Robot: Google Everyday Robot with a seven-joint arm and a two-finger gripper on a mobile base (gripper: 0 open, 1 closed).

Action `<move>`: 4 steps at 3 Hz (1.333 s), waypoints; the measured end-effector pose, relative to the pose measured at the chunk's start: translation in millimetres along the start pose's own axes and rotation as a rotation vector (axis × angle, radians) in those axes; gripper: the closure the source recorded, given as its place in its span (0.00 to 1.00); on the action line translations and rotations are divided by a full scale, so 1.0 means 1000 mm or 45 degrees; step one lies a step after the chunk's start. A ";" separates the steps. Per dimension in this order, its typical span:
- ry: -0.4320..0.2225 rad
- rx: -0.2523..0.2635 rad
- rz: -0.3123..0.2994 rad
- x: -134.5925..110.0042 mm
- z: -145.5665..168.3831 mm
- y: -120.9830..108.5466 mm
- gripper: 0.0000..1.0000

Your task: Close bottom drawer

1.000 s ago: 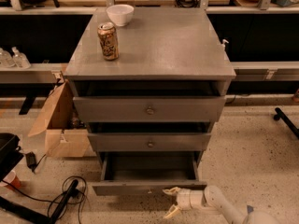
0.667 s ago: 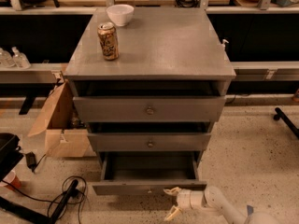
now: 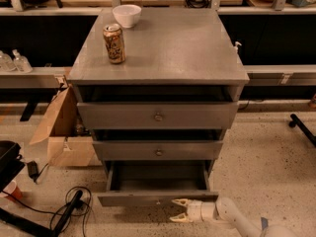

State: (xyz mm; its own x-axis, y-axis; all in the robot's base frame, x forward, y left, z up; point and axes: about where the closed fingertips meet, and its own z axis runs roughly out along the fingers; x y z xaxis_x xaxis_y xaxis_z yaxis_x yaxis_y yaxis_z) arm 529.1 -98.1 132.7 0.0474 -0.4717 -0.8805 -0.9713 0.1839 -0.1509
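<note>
Gripper [image 3: 178, 210] sits low in frame, about 6 o'clock, on the speckled floor [image 3: 269, 167] side of the cabinet [image 3: 168, 48]. Its white fingers [image 3: 180, 202] point toward 9 o'clock, spread apart, with nothing between them. The arm [image 3: 232, 216] trails off toward 4 o'clock.

The bottom drawer [image 3: 133, 198] is at 11–12 o'clock from the gripper and is pulled well out. The upper finger is just beside the lower edge of the drawer front, right of centre; I cannot tell if they touch.

Drawer look:
- grey painted front, the shortest and narrowest of the three
- tiny round knob [image 3: 158, 201] at centre
- plain grey interior

At 12 o'clock above it is the middle drawer [image 3: 128, 151], also out a little, with a dark gap over it. The top drawer [image 3: 123, 115] comes next, the tallest front, likewise partly out.

On the cabinet top there is a can [image 3: 114, 43] at 10 o'clock and a white bowl [image 3: 127, 15] just behind it, toward 12.

Off the cabinet's 9 o'clock side are a cardboard box [image 3: 64, 132] with an open flap and black cables [image 3: 69, 211] on the floor at 8 o'clock.
</note>
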 end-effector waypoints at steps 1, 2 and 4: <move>-0.003 -0.004 0.001 -0.001 0.002 0.001 0.67; -0.006 -0.008 0.002 -0.001 0.004 0.003 0.90; 0.015 -0.025 0.004 -0.001 0.009 -0.006 1.00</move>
State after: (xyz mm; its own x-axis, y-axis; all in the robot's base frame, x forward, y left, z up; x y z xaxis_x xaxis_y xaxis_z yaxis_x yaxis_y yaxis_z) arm 536.8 -90.8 130.0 0.0416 -0.4811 -0.8757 -0.9758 0.1687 -0.1390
